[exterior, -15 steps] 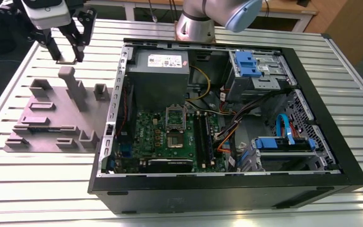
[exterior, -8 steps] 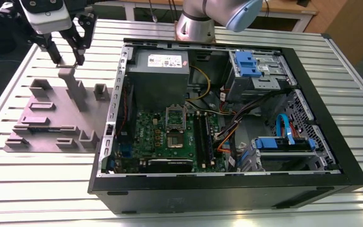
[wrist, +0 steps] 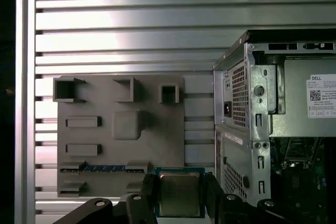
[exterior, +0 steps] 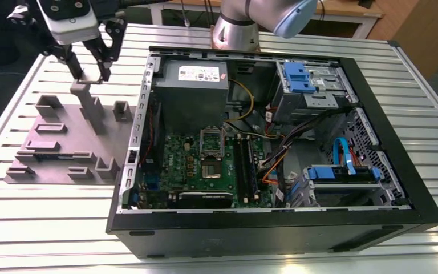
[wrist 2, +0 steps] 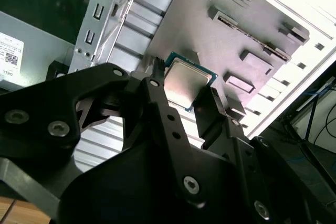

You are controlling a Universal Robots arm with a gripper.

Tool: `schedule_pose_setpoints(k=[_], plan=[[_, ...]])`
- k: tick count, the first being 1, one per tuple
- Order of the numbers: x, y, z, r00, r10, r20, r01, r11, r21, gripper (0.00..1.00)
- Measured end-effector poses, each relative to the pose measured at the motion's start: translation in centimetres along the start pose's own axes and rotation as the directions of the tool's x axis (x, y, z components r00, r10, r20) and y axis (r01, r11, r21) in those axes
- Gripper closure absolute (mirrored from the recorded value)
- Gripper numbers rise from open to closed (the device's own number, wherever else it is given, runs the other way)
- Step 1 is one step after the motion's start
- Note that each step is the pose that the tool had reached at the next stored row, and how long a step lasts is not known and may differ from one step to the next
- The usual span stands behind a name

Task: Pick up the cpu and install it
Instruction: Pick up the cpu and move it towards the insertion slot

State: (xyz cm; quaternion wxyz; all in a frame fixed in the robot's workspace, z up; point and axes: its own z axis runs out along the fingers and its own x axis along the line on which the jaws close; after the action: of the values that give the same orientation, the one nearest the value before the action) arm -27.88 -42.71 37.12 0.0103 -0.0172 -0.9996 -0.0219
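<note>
The pincer is clamped on the cpu, with one finger on each of two opposite edges and the chip's silvery top showing in both wrist views. Beneath the pincer a grey moulded tray lies on the desk. Beside the pincer stands an open computer case.

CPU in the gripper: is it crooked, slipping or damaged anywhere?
Nothing stands out. The cpu sits between the fingers of the gripper, its edges square to them in the first wrist view, held over the grey fixture plate. Its metal top looks unmarked.
</note>
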Motion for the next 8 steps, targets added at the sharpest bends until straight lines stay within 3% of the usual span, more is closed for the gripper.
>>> schedule_pose_setpoints(k=[8], plan=[[-2.58, 0.08, 0.08, 1.0, 0.0, -0.0005, 0.0, 1.0, 0.0002, 0.53]])
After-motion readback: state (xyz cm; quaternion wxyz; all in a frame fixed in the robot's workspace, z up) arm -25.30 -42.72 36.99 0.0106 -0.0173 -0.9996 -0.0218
